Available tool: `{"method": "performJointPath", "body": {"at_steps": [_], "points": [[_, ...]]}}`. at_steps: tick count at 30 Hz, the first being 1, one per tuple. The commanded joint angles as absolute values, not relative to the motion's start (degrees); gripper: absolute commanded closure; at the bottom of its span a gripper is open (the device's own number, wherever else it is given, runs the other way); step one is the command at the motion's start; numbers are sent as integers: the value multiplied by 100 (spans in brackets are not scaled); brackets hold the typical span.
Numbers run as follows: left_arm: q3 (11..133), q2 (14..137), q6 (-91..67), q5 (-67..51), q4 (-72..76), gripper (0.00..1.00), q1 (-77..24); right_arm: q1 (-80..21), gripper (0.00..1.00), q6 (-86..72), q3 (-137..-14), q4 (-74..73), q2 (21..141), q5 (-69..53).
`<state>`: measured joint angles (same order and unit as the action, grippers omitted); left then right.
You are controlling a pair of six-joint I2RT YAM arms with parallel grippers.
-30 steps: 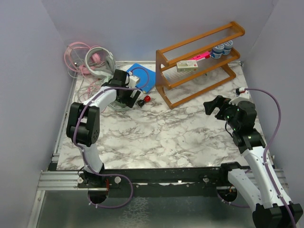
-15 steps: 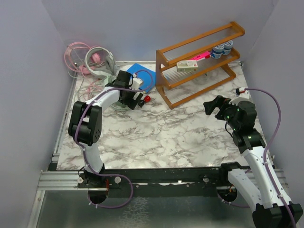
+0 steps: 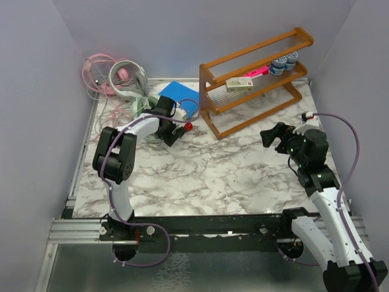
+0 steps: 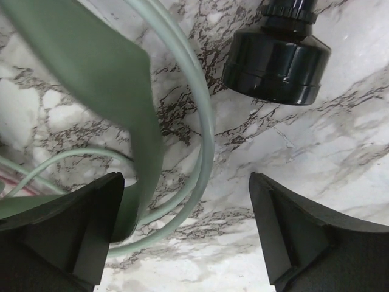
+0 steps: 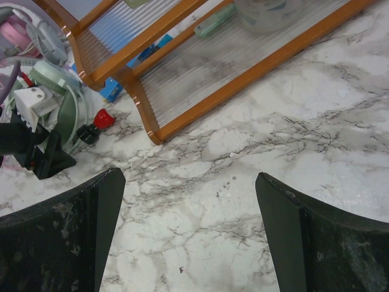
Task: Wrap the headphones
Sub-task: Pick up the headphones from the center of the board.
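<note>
Three headsets bunch at 10-to-11 o'clock on the table point(image 3: 213, 176): pink headphones point(image 3: 123, 74) and silver-grey headphones point(image 3: 141, 78) farthest back, mint headphones point(image 3: 139, 104) nearer centre. Left gripper point(image 3: 172, 136) is spread wide, low over the mint band point(image 4: 109, 79) and cable point(image 4: 205, 128), pinching nothing. Black-and-red object point(image 3: 185, 127) sits at 1 o'clock in its wrist view. Right gripper point(image 3: 271, 135) is spread wide, empty, at 3 o'clock, near the wooden rack point(image 3: 255, 79).

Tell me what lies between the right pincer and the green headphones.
From the right pincer: mostly bare marble table, then a small red-and-black piece just short of the green headphones, past the wooden rack's corner. The right wrist view shows it.
</note>
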<state>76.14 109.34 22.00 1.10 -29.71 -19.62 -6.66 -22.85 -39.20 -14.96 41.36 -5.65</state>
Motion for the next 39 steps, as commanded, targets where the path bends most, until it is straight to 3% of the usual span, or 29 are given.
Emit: {"method": "performJointPath", "body": {"at_steps": [1,4,7,13,31,39], "points": [[7743,11402,2173,10,-3450,14,-1946,-659,2,-2224,-3941,-1540,4114,-653],[7861,11577,2142,-240,-3631,29,-1943,-658,2,-2224,-3951,-1560,4106,-647],[7963,11689,2138,-348,-3799,58,-1944,-659,2,-2224,-3953,-1562,4097,-650],[8093,11486,2118,-796,-4016,98,-1942,-655,2,-2228,-3939,-1547,4101,-648],[8998,9038,545,-2080,-4118,100,-1951,-657,3,-2087,-4215,-1343,4384,-1766],[9259,7493,-805,-3066,-3504,100,-1951,-659,7,-2201,-4473,-811,4701,-3437]]}}
